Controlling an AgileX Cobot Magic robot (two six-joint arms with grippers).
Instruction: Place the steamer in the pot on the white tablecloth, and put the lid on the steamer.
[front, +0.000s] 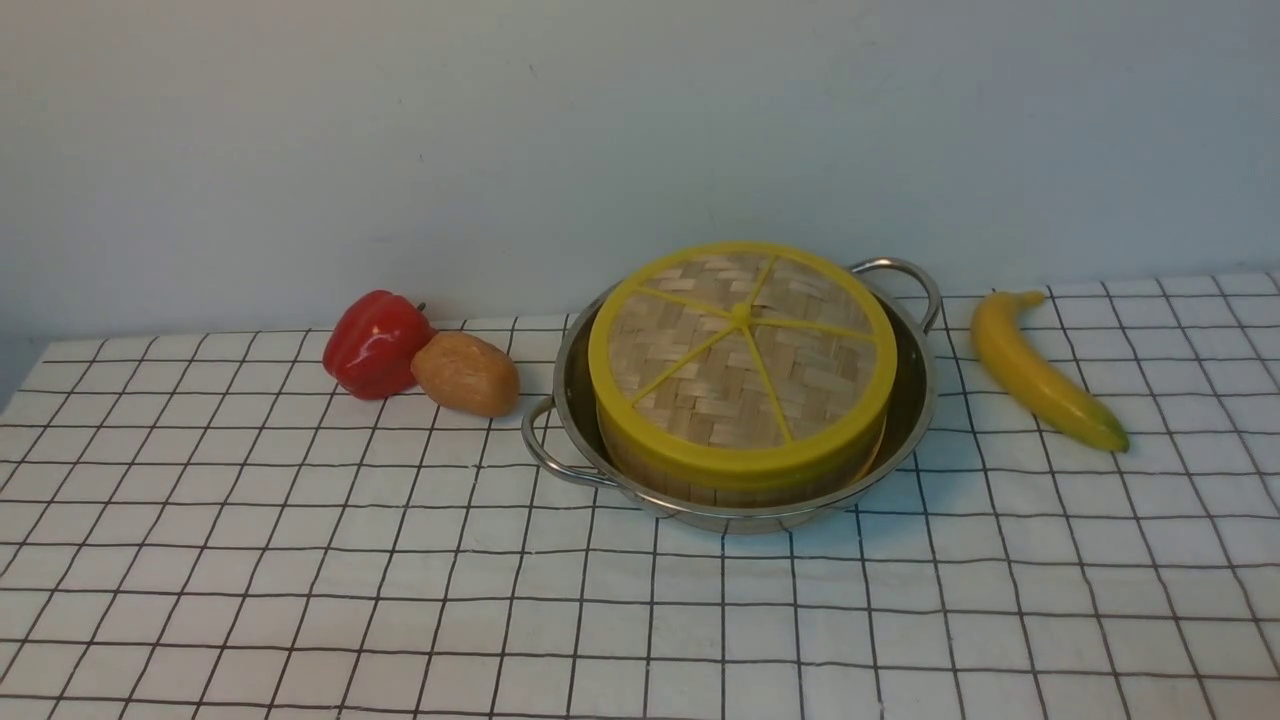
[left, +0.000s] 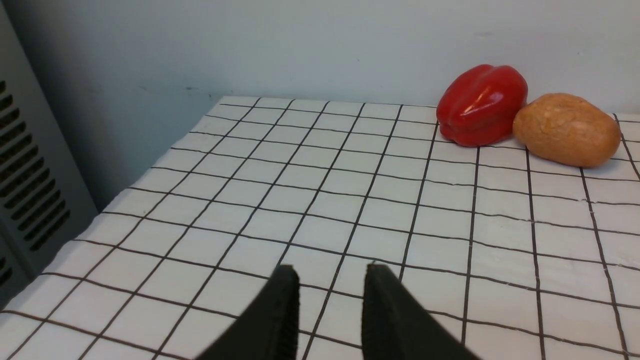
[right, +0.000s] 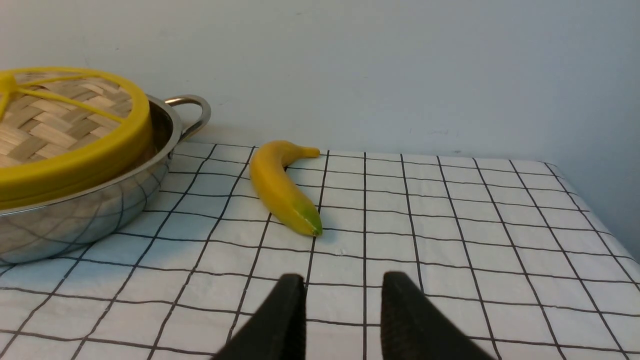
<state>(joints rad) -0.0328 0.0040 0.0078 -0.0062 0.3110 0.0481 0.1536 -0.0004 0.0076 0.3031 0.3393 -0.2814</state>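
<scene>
The shiny pot (front: 908, 400) stands on the white tablecloth (front: 300, 560) at the middle of the front view. The steamer (front: 700, 488) sits inside it, with only a strip of its bamboo wall showing. The lid (front: 740, 350), woven with yellow rim and spokes, lies flat on top of the steamer. Neither gripper appears in the front view. My left gripper (left: 332, 270) is open over bare cloth, well short of the pepper. My right gripper (right: 344, 277) is open too, with nothing between its fingers; the pot (right: 90, 210) and lid (right: 60, 120) are off to one side of it.
A red pepper (front: 375, 343) and a brown potato-like piece (front: 465, 373) lie touching, left of the pot. A banana (front: 1040, 372) lies to its right. The wall rises behind the table. A grey vented panel (left: 30, 190) stands past the table's left edge.
</scene>
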